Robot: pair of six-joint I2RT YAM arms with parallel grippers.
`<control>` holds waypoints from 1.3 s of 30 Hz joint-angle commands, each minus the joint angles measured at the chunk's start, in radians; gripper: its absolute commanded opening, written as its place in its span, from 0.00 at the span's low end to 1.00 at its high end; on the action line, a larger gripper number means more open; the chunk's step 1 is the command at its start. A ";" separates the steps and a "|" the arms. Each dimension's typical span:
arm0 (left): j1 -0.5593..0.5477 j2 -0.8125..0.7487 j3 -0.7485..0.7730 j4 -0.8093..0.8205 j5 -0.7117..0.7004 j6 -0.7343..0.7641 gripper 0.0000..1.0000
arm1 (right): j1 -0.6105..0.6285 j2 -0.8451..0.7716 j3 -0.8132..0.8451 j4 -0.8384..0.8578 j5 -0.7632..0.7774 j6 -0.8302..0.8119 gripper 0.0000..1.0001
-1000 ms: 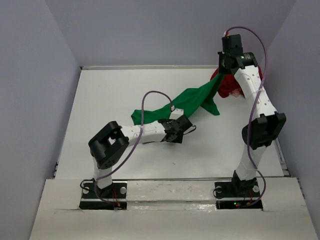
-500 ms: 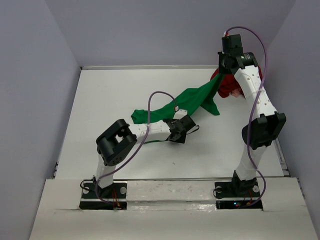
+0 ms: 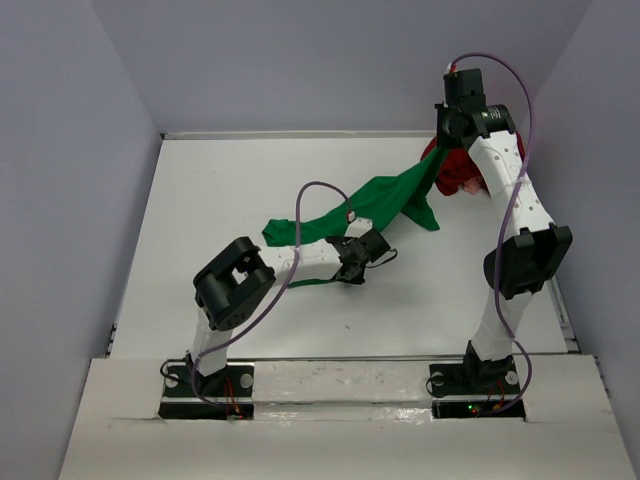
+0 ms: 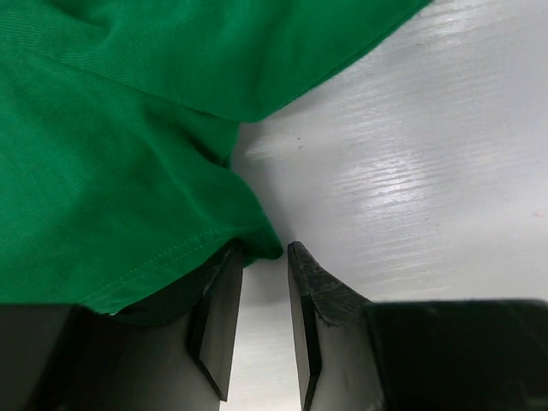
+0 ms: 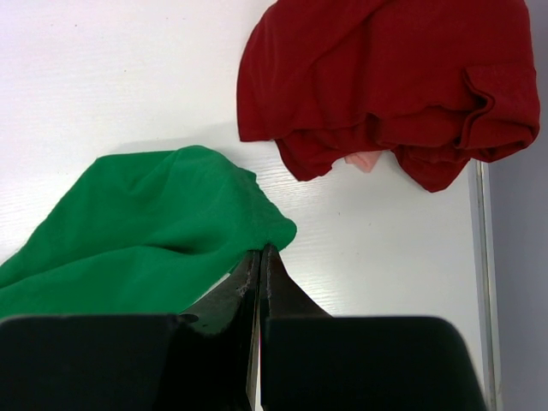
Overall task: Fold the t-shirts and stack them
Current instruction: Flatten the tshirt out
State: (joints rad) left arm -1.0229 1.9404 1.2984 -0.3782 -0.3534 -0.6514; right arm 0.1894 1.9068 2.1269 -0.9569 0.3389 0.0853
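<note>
The green t-shirt (image 3: 385, 200) hangs in a slanted band from the back right down to the middle of the table. My right gripper (image 5: 261, 250) is shut on its upper corner (image 5: 163, 248), held above the table, as the top view also shows for the right gripper (image 3: 440, 152). The dark red t-shirt (image 3: 462, 175) lies crumpled at the back right (image 5: 385, 77). My left gripper (image 3: 362, 250) is low at the green shirt's lower hem. Its jaws (image 4: 264, 250) stand narrowly open, with the hem corner (image 4: 257, 235) at the tips and cloth behind the left finger.
The white table (image 3: 220, 200) is boxed in by grey walls on three sides. Its right edge strip (image 5: 479, 257) runs just past the red shirt. A purple cable (image 3: 300, 215) loops over the left arm.
My left arm has shifted right and settled at the green shirt's hem, and its jaws have narrowed. The right arm and both shirts have stayed put.
</note>
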 commanded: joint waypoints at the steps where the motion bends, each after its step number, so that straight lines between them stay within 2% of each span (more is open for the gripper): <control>1: 0.012 0.005 0.039 -0.036 -0.041 -0.019 0.39 | -0.010 -0.029 0.002 0.050 -0.014 -0.007 0.00; 6: 0.020 0.012 0.030 -0.033 -0.047 -0.028 0.38 | -0.010 -0.031 0.002 0.050 -0.020 -0.004 0.00; 12: 0.032 0.029 0.021 -0.021 -0.038 -0.028 0.28 | -0.010 -0.035 -0.001 0.052 -0.024 -0.002 0.00; 21: 0.038 0.016 0.018 -0.028 -0.056 -0.031 0.00 | -0.010 -0.040 -0.022 0.055 -0.028 -0.001 0.00; 27: 0.038 -0.119 0.064 -0.163 -0.186 -0.039 0.00 | -0.010 -0.055 -0.047 0.072 0.020 0.001 0.00; 29: 0.038 -0.201 0.132 -0.247 -0.304 -0.034 0.00 | -0.010 -0.067 -0.044 0.073 0.031 -0.001 0.00; 33: 0.038 -0.306 0.292 -0.424 -0.441 -0.025 0.00 | -0.010 -0.087 -0.009 0.066 0.040 -0.002 0.00; 36: 0.040 -0.376 0.408 -0.548 -0.501 0.005 0.00 | -0.010 -0.101 0.039 0.041 0.048 -0.004 0.00; 39: 0.041 -0.429 0.481 -0.582 -0.541 0.064 0.00 | -0.010 -0.118 0.067 0.023 0.040 -0.004 0.00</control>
State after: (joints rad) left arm -0.9863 1.5986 1.6958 -0.8070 -0.7357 -0.6445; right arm 0.1890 1.8820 2.1094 -0.9390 0.3595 0.0853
